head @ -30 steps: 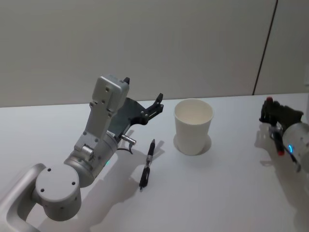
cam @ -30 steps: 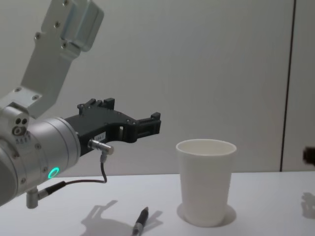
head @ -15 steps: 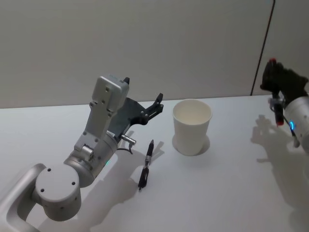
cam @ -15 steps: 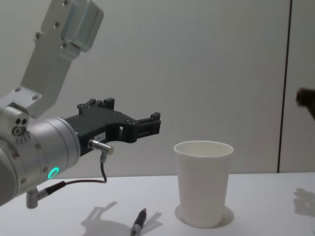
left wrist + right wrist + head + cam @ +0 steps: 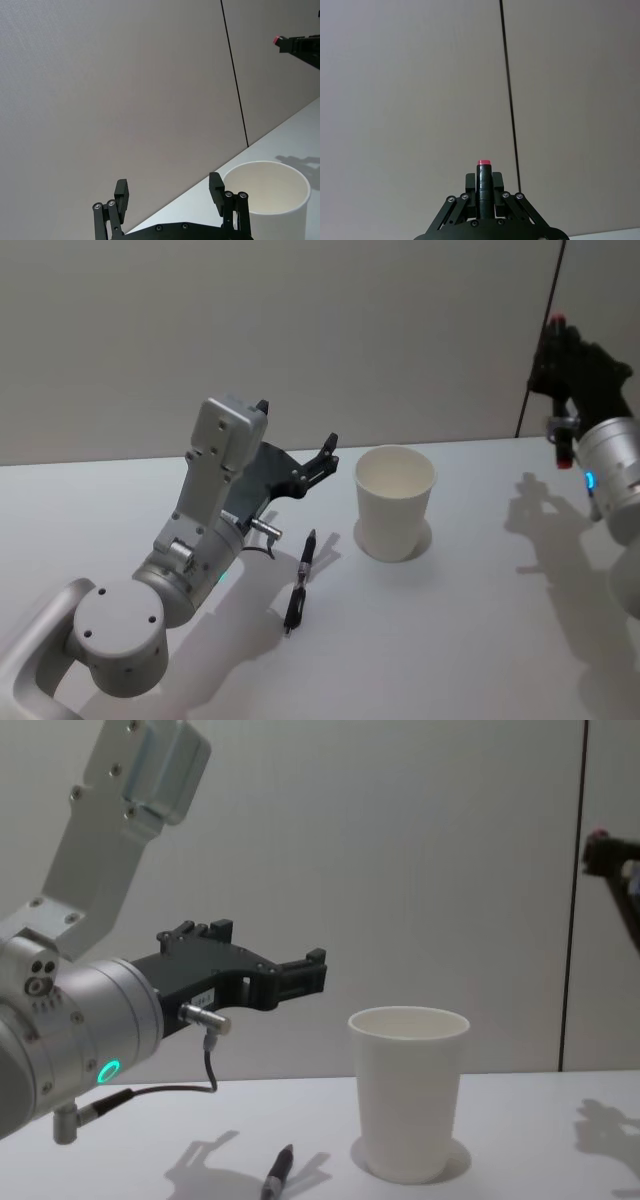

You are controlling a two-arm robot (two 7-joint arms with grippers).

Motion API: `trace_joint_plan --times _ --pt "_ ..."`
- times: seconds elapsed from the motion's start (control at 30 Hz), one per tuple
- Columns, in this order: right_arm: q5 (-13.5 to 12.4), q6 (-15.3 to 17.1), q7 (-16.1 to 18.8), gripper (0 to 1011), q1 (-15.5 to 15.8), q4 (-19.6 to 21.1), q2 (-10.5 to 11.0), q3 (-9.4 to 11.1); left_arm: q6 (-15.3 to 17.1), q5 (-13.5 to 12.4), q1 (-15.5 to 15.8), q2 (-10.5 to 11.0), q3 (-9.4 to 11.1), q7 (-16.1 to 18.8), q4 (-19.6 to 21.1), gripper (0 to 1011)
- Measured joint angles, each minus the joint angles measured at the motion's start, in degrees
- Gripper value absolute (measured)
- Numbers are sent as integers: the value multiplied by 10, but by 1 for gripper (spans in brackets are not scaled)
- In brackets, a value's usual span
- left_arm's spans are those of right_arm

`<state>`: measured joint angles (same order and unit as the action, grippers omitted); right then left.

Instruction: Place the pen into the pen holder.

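1. Right gripper (image 5: 484,181), raised far right, clamps a red-tipped pen (image 5: 483,167).
2. Left gripper (image 5: 169,186) hangs spread wide, left of the white paper cup (image 5: 394,502).
3. A black pen (image 5: 300,580) lies on the table (image 5: 450,630) near the cup, apparently not touching it.

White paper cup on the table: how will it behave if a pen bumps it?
Probably light: the white paper cup looks empty, so a bump near the rim could slide or tip it. It tapers to a base narrower than its mouth, likely adding to that. The thin wall would probably dent if squeezed.
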<state>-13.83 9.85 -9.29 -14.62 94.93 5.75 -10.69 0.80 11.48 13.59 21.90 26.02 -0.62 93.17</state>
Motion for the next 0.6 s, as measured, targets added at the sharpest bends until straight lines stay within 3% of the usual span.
trace_joint_plan --times 0.27,0.6 --pt "17 -36 12 185 -6 -31 -22 -18 0 0 0 0 0 0 0 1001" --pt "52 -117 41 185 -27 -80 -59 -48 0 0 0 0 0 0 0 1001"
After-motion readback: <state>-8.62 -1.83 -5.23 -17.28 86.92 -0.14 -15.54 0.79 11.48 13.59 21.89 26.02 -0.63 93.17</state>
